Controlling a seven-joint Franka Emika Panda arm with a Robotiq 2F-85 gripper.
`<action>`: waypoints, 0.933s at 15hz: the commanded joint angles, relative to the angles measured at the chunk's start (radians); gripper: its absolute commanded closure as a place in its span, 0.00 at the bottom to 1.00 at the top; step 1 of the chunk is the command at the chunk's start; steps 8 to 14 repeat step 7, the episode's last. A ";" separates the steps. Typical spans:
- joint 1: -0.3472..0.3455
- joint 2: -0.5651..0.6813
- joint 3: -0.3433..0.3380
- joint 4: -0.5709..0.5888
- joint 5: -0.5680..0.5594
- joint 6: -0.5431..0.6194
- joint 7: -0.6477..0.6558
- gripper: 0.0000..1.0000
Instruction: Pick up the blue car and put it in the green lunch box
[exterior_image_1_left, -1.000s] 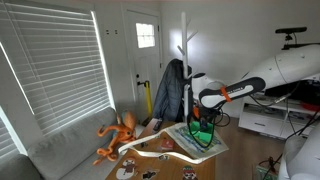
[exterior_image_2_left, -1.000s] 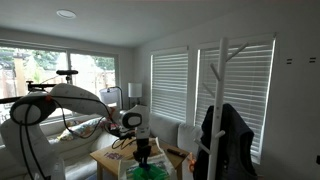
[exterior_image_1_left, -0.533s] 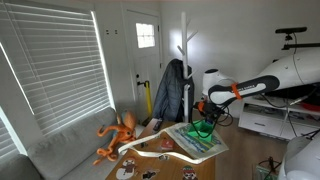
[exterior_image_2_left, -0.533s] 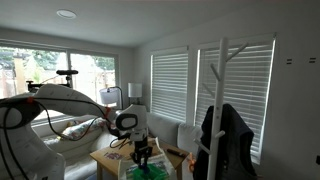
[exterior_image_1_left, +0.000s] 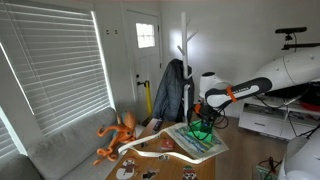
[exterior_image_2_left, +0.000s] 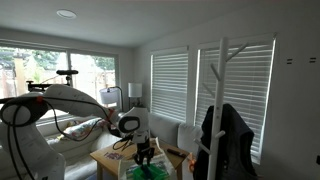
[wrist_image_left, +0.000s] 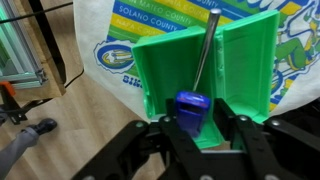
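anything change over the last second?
The gripper rose a little and shifted sideways over the lunch box, then sank back about halfway. No grasp or release visible; now the blue car sits between its fingers above the open box. Lunch box, bag and orange toy unmoved.

1. Blue car (wrist_image_left: 190, 108): lower end hidden behind the gripper (wrist_image_left: 205, 135), lower centre of the wrist view; whether gripped, not discernible.
2. Gripper body: cut off by the bottom edge there.
3. Printed bag (wrist_image_left: 100, 25): cut off at the top and right edges; lettering partly blurred.
4. Green lunch box (exterior_image_2_left: 150, 173): clipped by the bottom edge in an exterior view.
5. Blue car: too small to make out in both exterior views.
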 joint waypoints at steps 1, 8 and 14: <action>-0.015 0.031 0.009 0.020 0.030 0.009 0.002 0.24; -0.018 0.018 0.010 0.003 0.081 0.114 -0.021 0.08; -0.018 0.018 0.010 0.003 0.081 0.114 -0.021 0.08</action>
